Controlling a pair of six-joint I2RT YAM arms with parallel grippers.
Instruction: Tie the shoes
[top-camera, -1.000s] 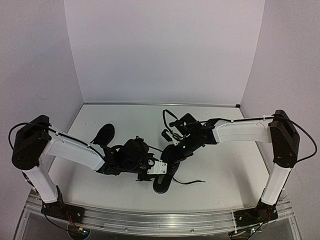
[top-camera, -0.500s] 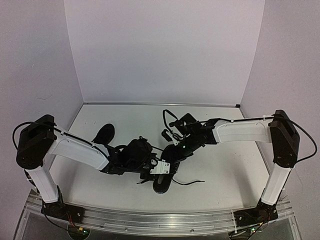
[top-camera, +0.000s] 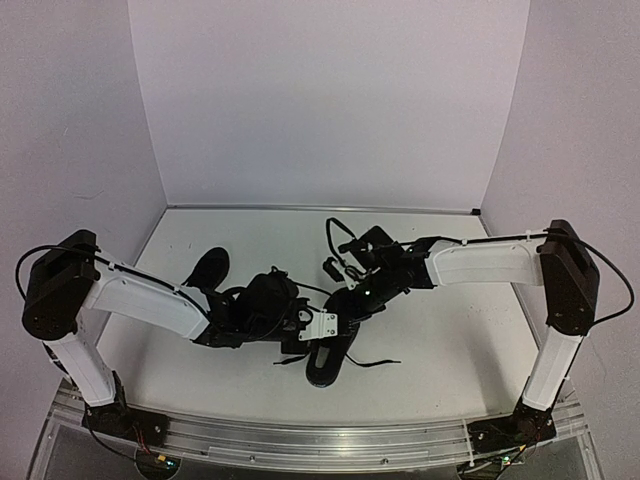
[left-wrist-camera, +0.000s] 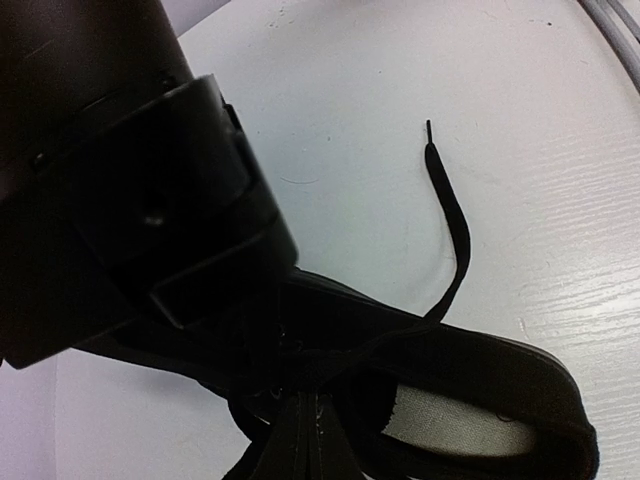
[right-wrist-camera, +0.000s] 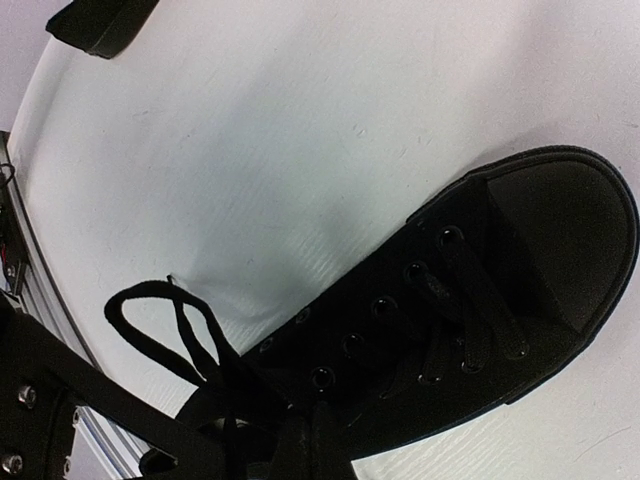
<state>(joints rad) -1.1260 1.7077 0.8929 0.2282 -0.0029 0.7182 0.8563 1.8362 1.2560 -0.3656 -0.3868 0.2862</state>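
top external view: both arms reach in to the middle of the white table (top-camera: 450, 340) and meet over the near shoe (top-camera: 328, 367), which lies just below centre frame. the far shoe (top-camera: 207, 268) sits apart at centre left, beside the left arm's white link.

left wrist view: the left gripper (left-wrist-camera: 300, 425) enters at the bottom edge with its fingers pressed together, lace strands running straight into the tips, so it is pinching the laces (left-wrist-camera: 340, 355) over the shoe's opening. the pale insole label (left-wrist-camera: 450, 420) shows at lower right, and one loose lace end (left-wrist-camera: 455, 215) trails up across the table toward upper right.

right wrist view: the right gripper (right-wrist-camera: 308, 438) comes to a narrow closed point at bottom centre, over the top eyelets. black on black, i cannot tell whether lace sits between its fingers. a lace loop (right-wrist-camera: 165, 320) stands out at left, and the toe cap (right-wrist-camera: 560, 240) points to the right edge.
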